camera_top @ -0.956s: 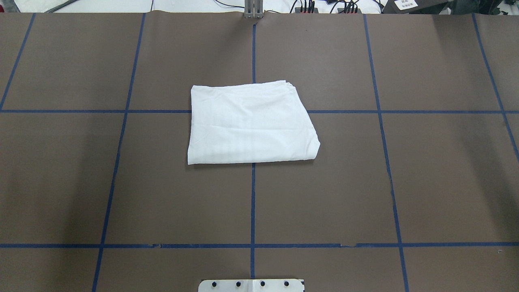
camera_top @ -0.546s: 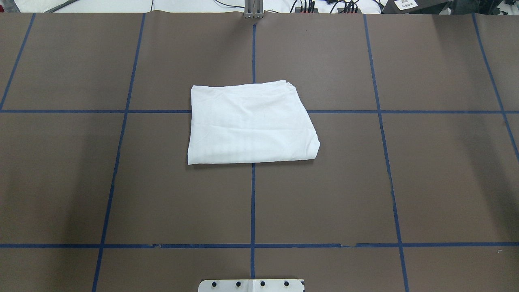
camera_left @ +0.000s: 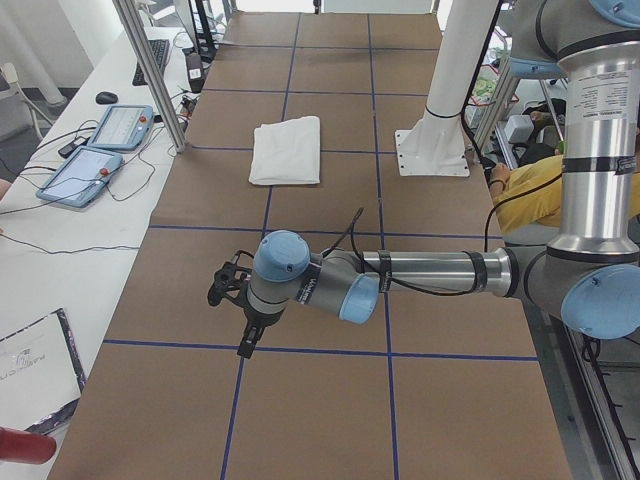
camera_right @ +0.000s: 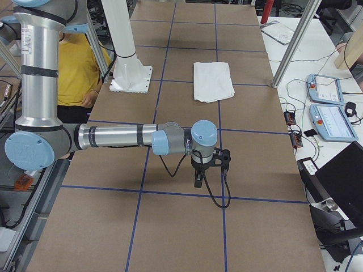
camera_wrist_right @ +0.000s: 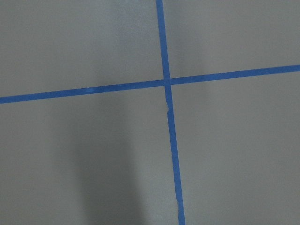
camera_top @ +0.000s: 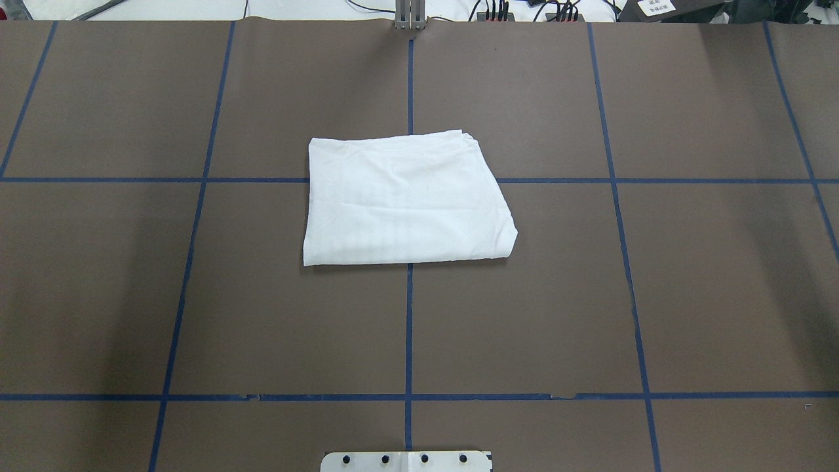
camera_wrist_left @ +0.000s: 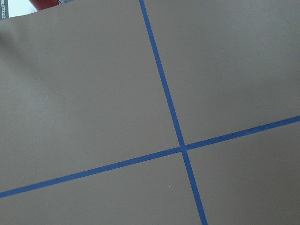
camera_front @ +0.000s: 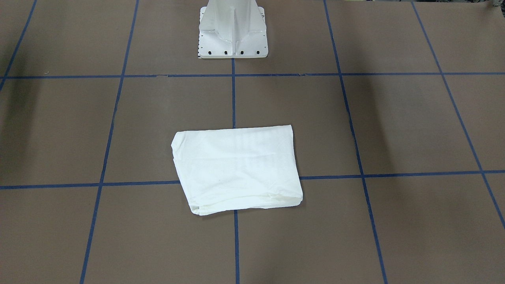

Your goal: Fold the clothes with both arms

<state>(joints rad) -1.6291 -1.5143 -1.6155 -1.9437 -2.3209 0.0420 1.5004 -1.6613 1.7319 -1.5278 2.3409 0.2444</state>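
The clothes, one white shirt [camera_top: 406,200] folded into a compact rectangle, lie flat at the table's middle, across the blue tape cross [camera_front: 236,169]. No print or collar shows. Neither arm appears in the overhead or front views. In the exterior left view my left arm lies low over the table's near end, its gripper [camera_left: 222,285] far from the shirt [camera_left: 286,150]. In the exterior right view my right gripper [camera_right: 212,164] hangs over the near end, well away from the shirt [camera_right: 212,81]. I cannot tell whether either is open or shut. Both wrist views show brown table and blue tape, the left one also a red object past the table's edge.
The white pedestal [camera_front: 232,29] stands at the robot's edge, behind the shirt. Aluminium posts [camera_left: 150,70] rise at the far table edge. Tablets [camera_left: 100,150] and cables lie on a side bench. A person in a yellow top [camera_right: 79,68] sits behind the pedestal.
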